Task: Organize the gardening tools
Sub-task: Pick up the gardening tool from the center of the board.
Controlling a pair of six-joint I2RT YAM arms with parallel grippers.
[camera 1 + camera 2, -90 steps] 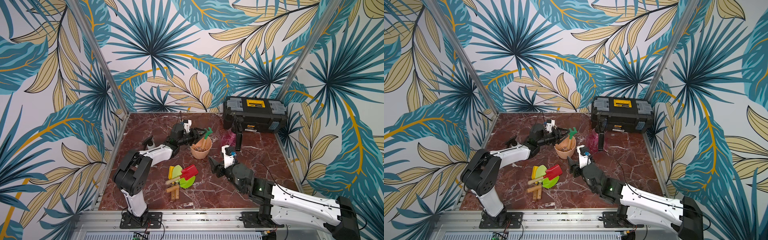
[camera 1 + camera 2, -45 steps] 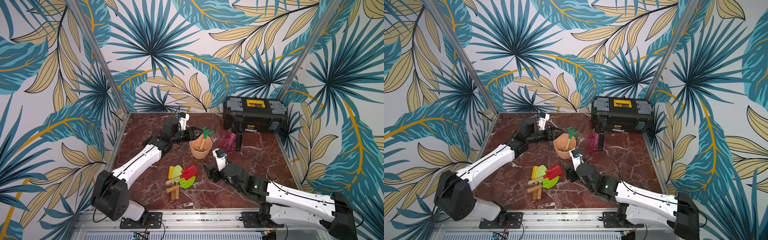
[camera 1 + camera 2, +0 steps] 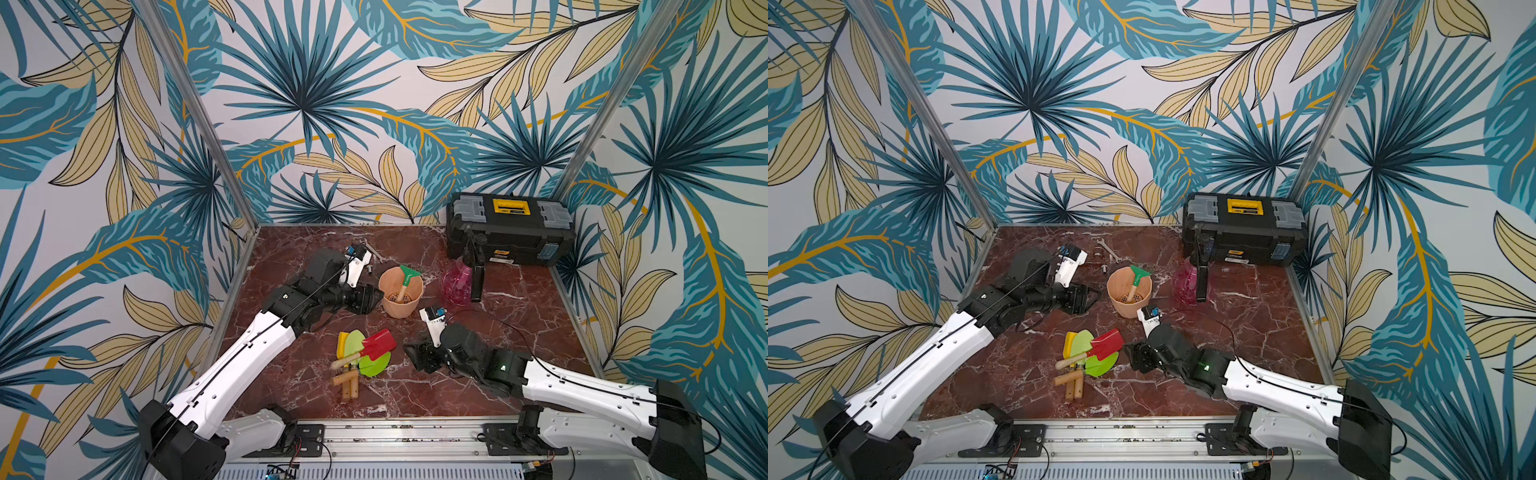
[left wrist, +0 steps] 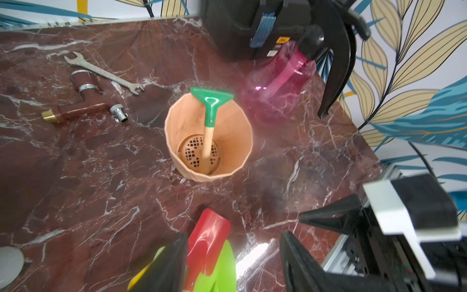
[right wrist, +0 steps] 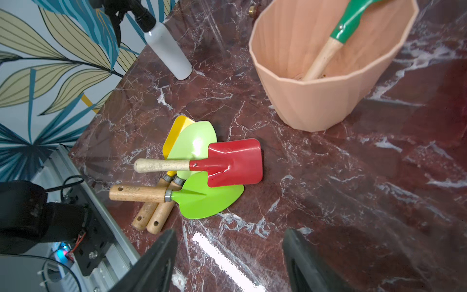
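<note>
Tabletop (image 3: 540, 299) | rake (image 3: 409, 272) in pot (image 3: 401, 309) | left end effector (image 3: 379, 296) apart — right end effector (image 3: 409, 357) apart

A peach ribbed plastic flower pot (image 3: 400, 308) stands upright mid-way across the red-brown marble worktop (image 3: 519, 316). A dark-green wooden-handled rake (image 3: 406, 277) leans inside it, head up. To the pot's right stands a translucent pink sprayer with a black top (image 3: 456, 284), and just behind that, in the far right corner, a black-and-yellow plastic toolbox (image 3: 511, 237). Behind and left of the pot lie a silver steel wrench (image 4: 103, 72) and a brown pipe fitting with a brass end (image 4: 75, 106). In front of the pot is a pile of tools. A red wooden-handled shovel (image 3: 379, 344) lies across two lime-green wooden-handled trowels (image 5: 209, 199) and a yellow wooden-handled trowel (image 5: 177, 129).
</note>
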